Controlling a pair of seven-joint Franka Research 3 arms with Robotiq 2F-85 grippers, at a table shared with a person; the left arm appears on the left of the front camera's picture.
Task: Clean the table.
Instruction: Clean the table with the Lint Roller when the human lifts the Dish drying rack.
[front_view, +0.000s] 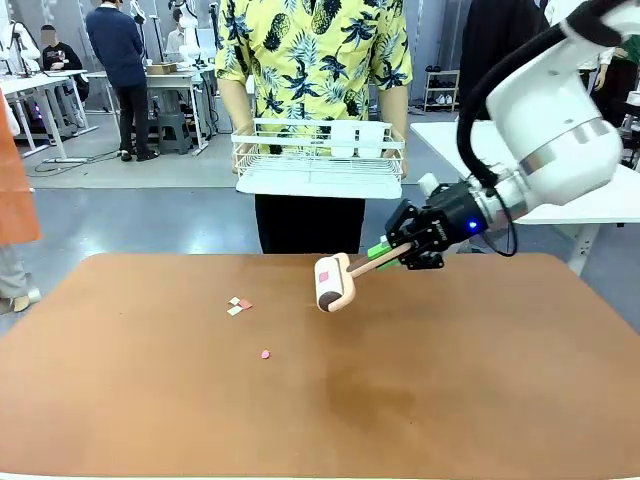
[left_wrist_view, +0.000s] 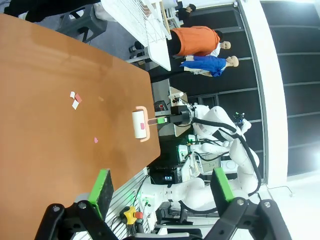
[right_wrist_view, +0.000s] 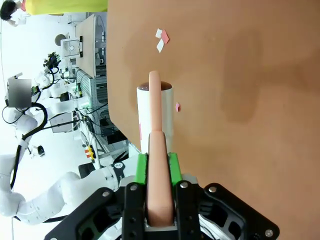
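Note:
The table (front_view: 480, 380) is a wide reddish-brown top with small pink and white paper scraps (front_view: 238, 305) left of centre and one pink scrap (front_view: 265, 354) nearer me. My right gripper (front_view: 397, 249) is shut on the pinkish handle of a white lint roller (front_view: 333, 283), held low over the table's far middle. In the right wrist view the green pads (right_wrist_view: 141, 167) clamp the handle, with the lint roller (right_wrist_view: 155, 112) ahead and scraps (right_wrist_view: 161, 40) beyond it. My left gripper (left_wrist_view: 162, 187) is open with nothing in it, off the table's edge (left_wrist_view: 145, 165).
At the far side a person holds a white wire rack (front_view: 318, 160) with both hands above the table's edge. A white-topped table (front_view: 600, 205) stands at the back right. Other people and workbenches are far behind on the left.

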